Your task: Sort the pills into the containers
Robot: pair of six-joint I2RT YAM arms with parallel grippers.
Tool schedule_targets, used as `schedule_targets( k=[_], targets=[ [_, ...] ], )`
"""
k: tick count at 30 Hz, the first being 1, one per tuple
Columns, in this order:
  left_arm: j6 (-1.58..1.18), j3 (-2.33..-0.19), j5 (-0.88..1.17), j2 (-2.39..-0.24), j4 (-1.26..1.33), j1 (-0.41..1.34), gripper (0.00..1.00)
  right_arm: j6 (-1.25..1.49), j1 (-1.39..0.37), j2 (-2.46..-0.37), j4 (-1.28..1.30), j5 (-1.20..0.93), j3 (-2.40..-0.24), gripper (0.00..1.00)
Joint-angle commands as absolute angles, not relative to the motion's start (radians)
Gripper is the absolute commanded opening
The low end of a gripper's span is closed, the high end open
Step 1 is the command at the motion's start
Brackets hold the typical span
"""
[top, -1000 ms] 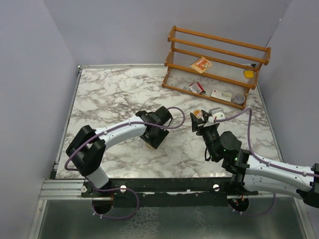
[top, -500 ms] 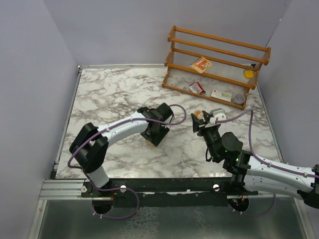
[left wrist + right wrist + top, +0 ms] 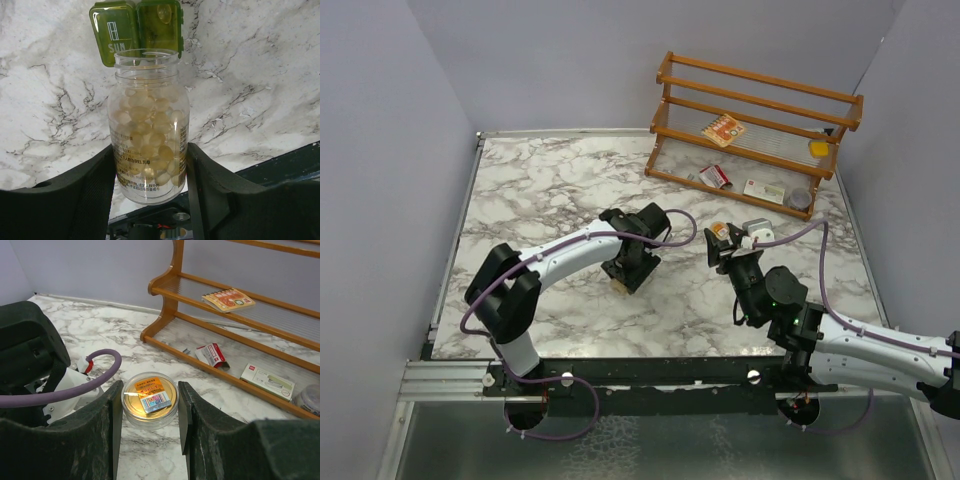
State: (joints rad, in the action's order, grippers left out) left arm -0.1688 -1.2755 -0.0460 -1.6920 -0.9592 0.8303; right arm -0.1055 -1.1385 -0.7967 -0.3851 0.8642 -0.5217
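left hand point(image 3: 622, 279) — over marble table point(image 3: 540, 190) | right hand point(image 3: 721, 240) — holding orange-topped cap point(image 3: 718, 232) | wooden rack point(image 3: 760, 128) back right

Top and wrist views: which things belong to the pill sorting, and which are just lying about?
Job: pill bottle, pills, green pill box, bottle cap.
Lying about: wooden rack, booklet, red-and-white carton, white carton, yellow block.

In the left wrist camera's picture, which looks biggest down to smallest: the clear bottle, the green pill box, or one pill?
1. clear bottle, though it sits nearest the camera, which exaggerates it.
2. green pill box, lying beyond the bottle.
3. single pill inside the bottle, plainly smallest.
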Motion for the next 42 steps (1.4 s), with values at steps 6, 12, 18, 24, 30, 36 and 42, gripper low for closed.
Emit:
schedule_targets(
  k=[6, 12, 18, 24, 30, 36, 42],
  targets=[
    [-0.132, -1.323, -0.053, -1.747, -1.019, 0.825, 0.0, -0.101, -1.136, -0.783, -0.384, 0.89, -0.517, 0.01],
    [-0.102, -1.387, -0.059, -1.787, -1.066, 0.825, 0.0, -0.098, -1.138, -0.782, -0.382, 0.892, -0.516, 0.01],
    [-0.092, -1.424, -0.056, -1.813, -1.088, 0.825, 0.0, -0.101, -1.138, -0.78, -0.385, 0.895, -0.511, 0.01],
    [-0.084, -1.441, -0.058, -1.826, -1.114, 0.824, 0.0, -0.101, -1.138, -0.771, -0.382, 0.896, -0.51, 0.01],
    [-0.078, -1.454, -0.058, -1.836, -1.146, 0.823, 0.0, -0.102, -1.137, -0.765, -0.382, 0.896, -0.509, 0.01],
    [-0.093, -1.52, -0.052, -1.846, -1.157, 0.804, 0.0, -0.097, -1.137, -0.765, -0.384, 0.894, -0.505, 0.01],
    [-0.094, -1.528, -0.046, -1.881, -1.163, 0.803, 0.0, -0.101, -1.137, -0.758, -0.381, 0.9, -0.503, 0.01]
  ],
)
